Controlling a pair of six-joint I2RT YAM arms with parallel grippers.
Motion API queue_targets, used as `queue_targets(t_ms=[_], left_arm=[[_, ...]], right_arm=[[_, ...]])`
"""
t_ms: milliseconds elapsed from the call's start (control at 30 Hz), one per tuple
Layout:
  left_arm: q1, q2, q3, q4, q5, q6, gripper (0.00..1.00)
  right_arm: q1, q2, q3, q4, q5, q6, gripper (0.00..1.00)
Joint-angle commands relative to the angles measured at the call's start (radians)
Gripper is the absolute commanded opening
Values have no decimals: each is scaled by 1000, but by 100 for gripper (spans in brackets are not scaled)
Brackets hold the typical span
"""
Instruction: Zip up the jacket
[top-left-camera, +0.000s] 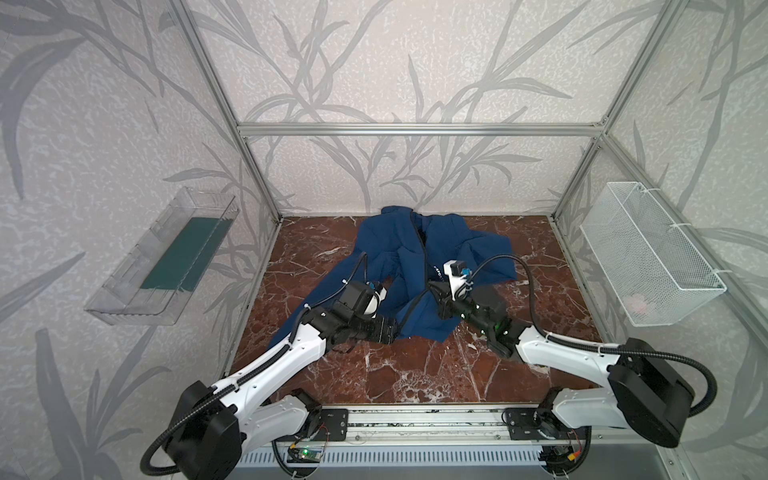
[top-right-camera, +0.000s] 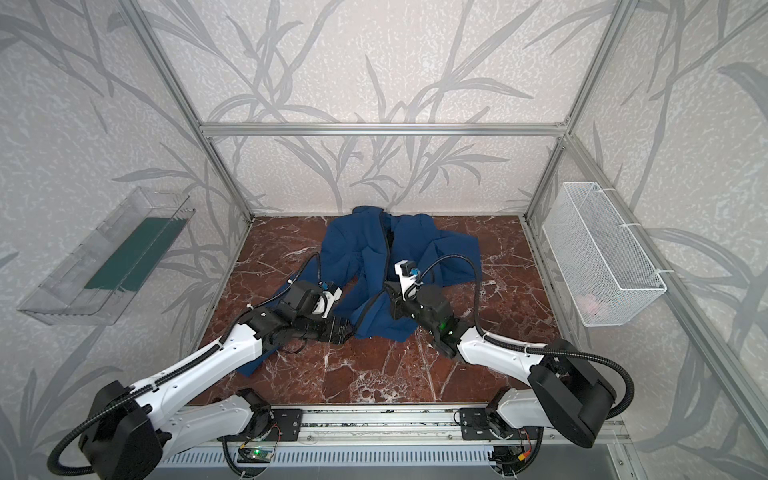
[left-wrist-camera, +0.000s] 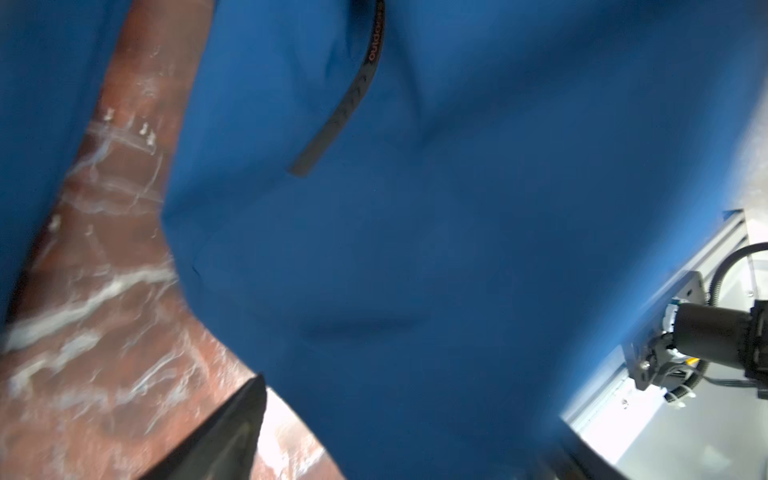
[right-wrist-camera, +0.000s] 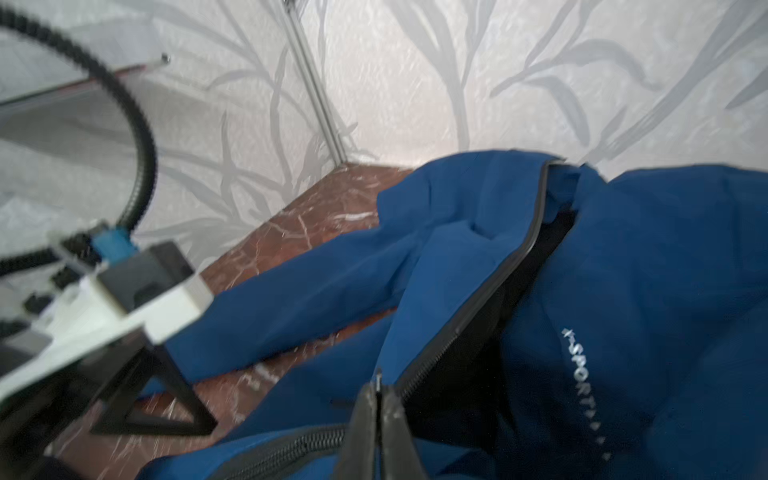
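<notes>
Navy jacket is sprawled mid-frame on the marble tabletop in both top views, collar toward the back wall, front gaping open up near the collar. Right claw is pinched tight on the little metal zipper pull. Left claw sits at the hem, fingers spread wide, not clamping anything. Clear bin at frame left holds a green mat. Wire basket at frame right has something pinkish in it, too blurry to name.
</notes>
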Motion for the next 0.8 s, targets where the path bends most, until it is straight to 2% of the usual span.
queue_targets(t_ms=[0, 67, 167, 233, 267, 300, 367, 467, 567, 600, 700, 767], left_arm=[[5, -95, -25, -55, 51, -78, 92], [5, -168, -83, -8, 100, -185, 92], [4, -308, -201, 74, 120, -387, 95], [3, -407, -260, 98, 87, -468, 95], [5, -463, -283, 105, 74, -493, 95], [4, -508, -294, 90, 48, -502, 95], [6, -561, -304, 52, 1, -521, 95], [8, -569, -333, 93, 4, -572, 95], [8, -530, -349, 152, 17, -612, 94], [7, -512, -340, 138, 9, -605, 94], [8, -475, -305, 86, -9, -556, 94], [9, -465, -294, 68, -5, -537, 94]], right_arm=[[63, -19, -53, -39, 167, 73, 23], [74, -39, -60, -95, 157, 118, 43], [79, -107, -37, -210, 122, 103, 66], [78, -175, -5, -324, 173, 89, 83], [72, -213, 14, -395, 216, 95, 97], [49, -246, 30, -450, 212, 84, 99], [-28, -271, 84, -567, 118, 46, 99], [-193, -211, 242, -772, -22, 46, 99], [-362, -47, 474, -1006, -176, 85, 99], [-402, 30, 562, -1097, -190, 79, 99], [-463, 270, 828, -1346, -169, 42, 99], [-485, 432, 981, -1467, -231, 17, 99]])
